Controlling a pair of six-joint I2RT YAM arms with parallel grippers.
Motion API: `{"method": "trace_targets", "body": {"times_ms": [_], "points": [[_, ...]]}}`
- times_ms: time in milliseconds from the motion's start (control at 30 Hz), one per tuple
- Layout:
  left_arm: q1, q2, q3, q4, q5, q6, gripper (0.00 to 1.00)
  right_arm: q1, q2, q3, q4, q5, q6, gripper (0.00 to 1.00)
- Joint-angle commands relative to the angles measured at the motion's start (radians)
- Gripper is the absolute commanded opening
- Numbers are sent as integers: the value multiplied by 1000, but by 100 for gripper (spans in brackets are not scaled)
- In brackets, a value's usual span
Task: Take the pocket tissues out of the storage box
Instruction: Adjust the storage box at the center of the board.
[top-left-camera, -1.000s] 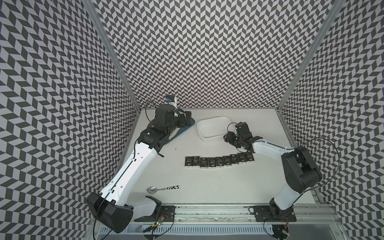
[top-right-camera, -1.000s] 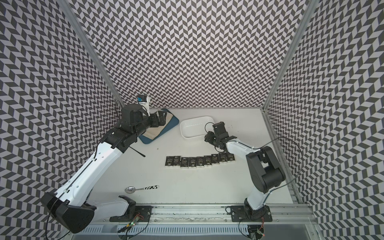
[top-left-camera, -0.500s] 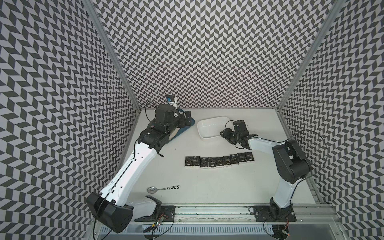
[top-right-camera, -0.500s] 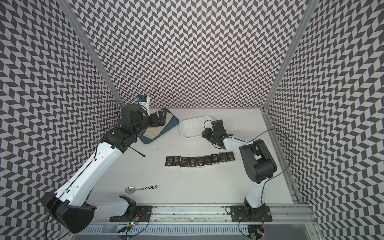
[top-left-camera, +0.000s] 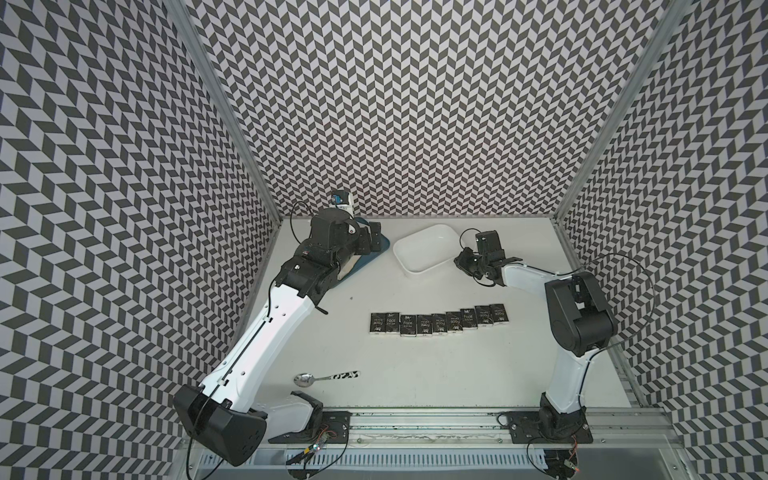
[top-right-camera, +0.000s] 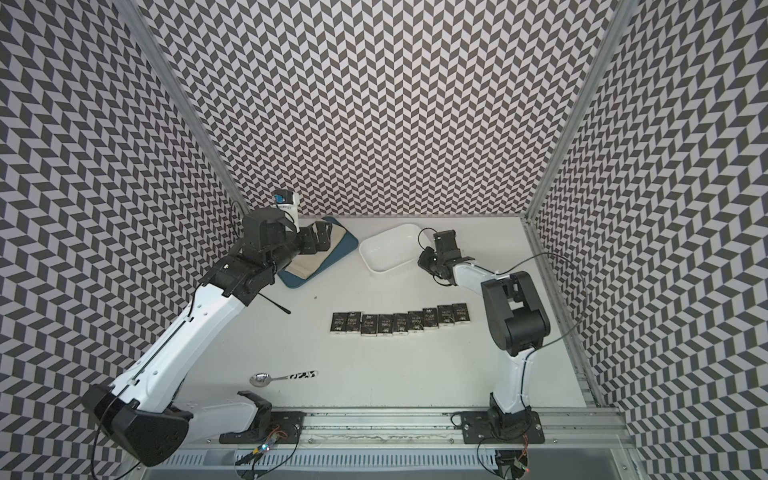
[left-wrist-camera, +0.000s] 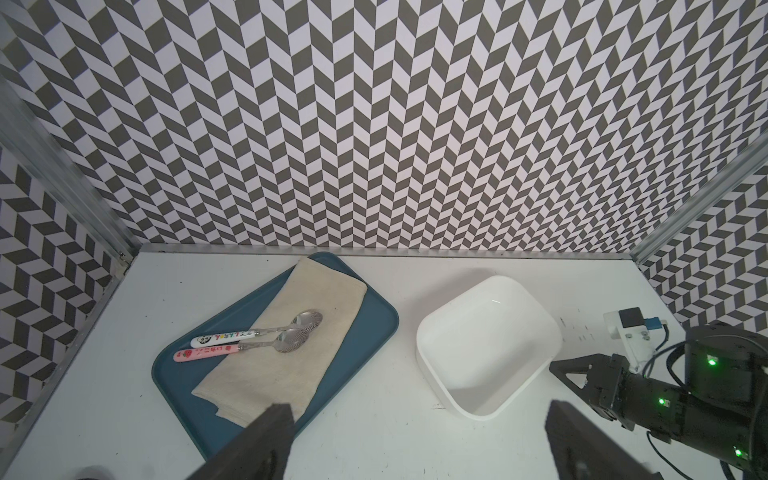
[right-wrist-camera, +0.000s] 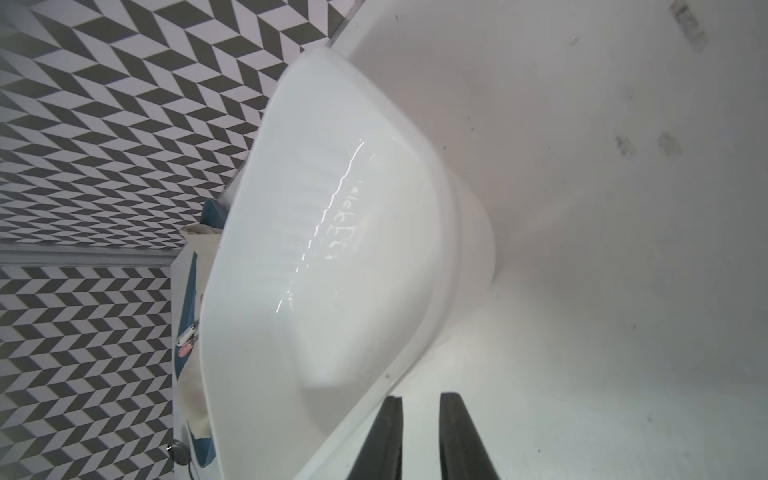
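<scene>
Moving beside the empty box (top-left-camera: 420, 269), the right gripper (right-wrist-camera: 420, 440) is holding nothing, jaws barely apart; the left gripper (left-wrist-camera: 415, 419) is gaping empty; the tissue packets (top-left-camera: 438, 324) are lying rowed mid-desk, apparently all out.

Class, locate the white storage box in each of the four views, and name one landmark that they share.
In a top view: storage box, mid-picture, near the back wall.
In a top view: storage box, again mid-picture, near the back wall.
Left wrist: storage box, on the table beside the blue tray.
Right wrist: storage box, close up, filling the middle.
Shared landmark: the blue tray, beside the storage box in every view.
</scene>
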Motion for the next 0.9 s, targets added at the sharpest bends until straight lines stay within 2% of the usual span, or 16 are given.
{"method": "trace_targets", "body": {"times_ms": [0, 167, 433, 733, 867], "points": [[6, -4, 27, 3, -7, 8, 99, -15, 27, 33, -21, 3, -62, 21], [7, -1, 29, 4, -5, 8, 99, -13, -6, 24, -7, -5, -57, 31], [7, 5, 27, 6, -1, 9, 99, 29, -77, -3, 36, 7, 44, 49], [17, -16, 11, 8, -5, 22, 99, 66, 19, 62, 25, 2, 101, 51], [19, -29, 6, 7, -5, 22, 99, 70, 62, 102, -6, 5, 102, 47]]}}
